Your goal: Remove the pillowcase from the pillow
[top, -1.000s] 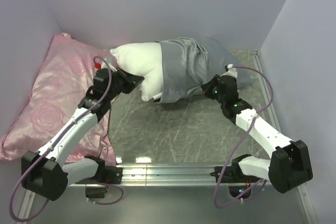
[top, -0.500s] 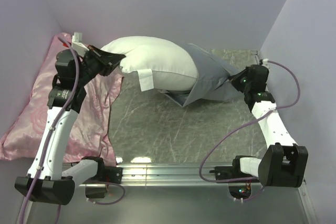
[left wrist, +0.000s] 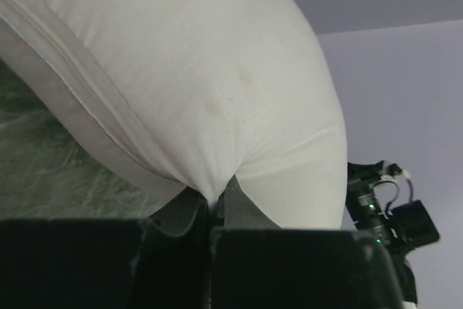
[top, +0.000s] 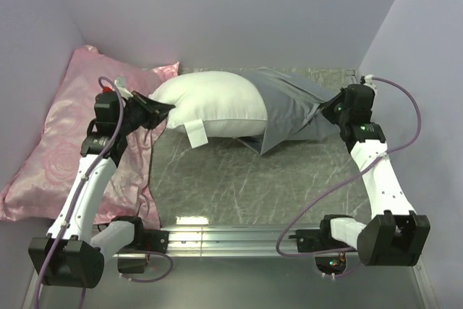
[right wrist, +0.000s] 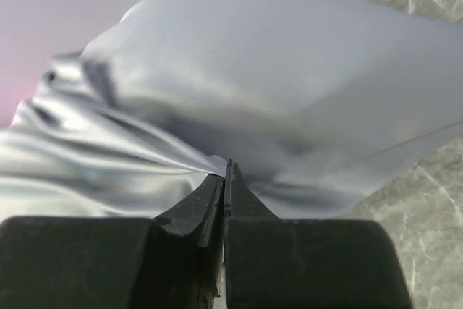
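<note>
Pillow [top: 210, 103], white and plump, at the far side of the worktop [top: 239, 179], right end inside the grey-blue satin pillowcase [top: 289, 106]. Left pincer [top: 165, 108] pinches the pillow's bare left corner. Right pincer [top: 323, 111] pinches the pillowcase's right end. Pink rose-patterned pillow [top: 65, 142] lies at left.

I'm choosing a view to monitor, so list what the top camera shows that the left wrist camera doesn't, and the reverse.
Top only: the grey pillowcase over the white pillow's right end, held by the right gripper, and the pink pillow at the left. Left wrist only: close up, white fabric bunched between the left gripper's shut fingers. Both: the pillow, the table and the right arm.
</note>
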Controlling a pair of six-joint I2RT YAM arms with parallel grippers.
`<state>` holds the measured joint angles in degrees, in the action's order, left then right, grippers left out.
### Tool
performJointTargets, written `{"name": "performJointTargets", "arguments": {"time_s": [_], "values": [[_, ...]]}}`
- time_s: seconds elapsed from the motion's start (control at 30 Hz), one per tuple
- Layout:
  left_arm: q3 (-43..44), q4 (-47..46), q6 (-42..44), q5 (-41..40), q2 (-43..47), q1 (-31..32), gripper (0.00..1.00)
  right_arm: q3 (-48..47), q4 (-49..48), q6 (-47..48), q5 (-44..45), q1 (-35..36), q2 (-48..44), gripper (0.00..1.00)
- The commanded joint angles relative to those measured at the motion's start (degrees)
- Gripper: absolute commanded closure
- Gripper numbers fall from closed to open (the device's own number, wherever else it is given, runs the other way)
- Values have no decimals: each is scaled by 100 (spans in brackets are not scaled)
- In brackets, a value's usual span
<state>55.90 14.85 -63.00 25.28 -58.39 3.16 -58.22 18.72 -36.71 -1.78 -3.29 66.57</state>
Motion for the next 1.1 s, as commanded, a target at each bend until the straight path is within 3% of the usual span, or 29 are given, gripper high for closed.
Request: {"name": "performJointTargets", "arguments": {"time_s": [0.0,0.17,0.27,0.3,0.37,0.4,0.5,0.57,0.67,0.8,0.9,1.07], "values": [[-79,-879,472,-639,-117,97,99,-471,-105,357,1004,476,-451,100],[-553,-922,859,-611,-621,535,99,-252,-106,454,1233,1357,-732,100],[-1010,-1054,939,-533,-612,598,87,213,-211,515,882,1619,-908,100],[-1089,-1063,965,-498,-542,598,71,319,-167,533,933,1725,-978,100],[-1204,-950,1114,-427,-411,598,54,653,-97,612,1030,1945,-1163,100],[-1187,-853,1193,-497,-175,598,40,741,-62,630,1039,1981,-1233,100],[-819,-353,1666,-786,335,598,26,978,26,665,961,2078,-1549,84],[-608,-53,1835,-910,512,598,23,1023,105,718,873,2139,-1804,68],[-133,218,2020,-1042,408,607,22,821,281,796,873,2253,-2068,52],[315,132,2029,-1138,-92,756,21,479,211,981,758,2342,-2209,39],[851,297,2195,-1568,-801,1133,20,-109,202,1384,566,2342,-1596,33],[1564,308,2354,-1886,-1946,1704,19,-1620,325,2334,196,2342,372,28]]}}
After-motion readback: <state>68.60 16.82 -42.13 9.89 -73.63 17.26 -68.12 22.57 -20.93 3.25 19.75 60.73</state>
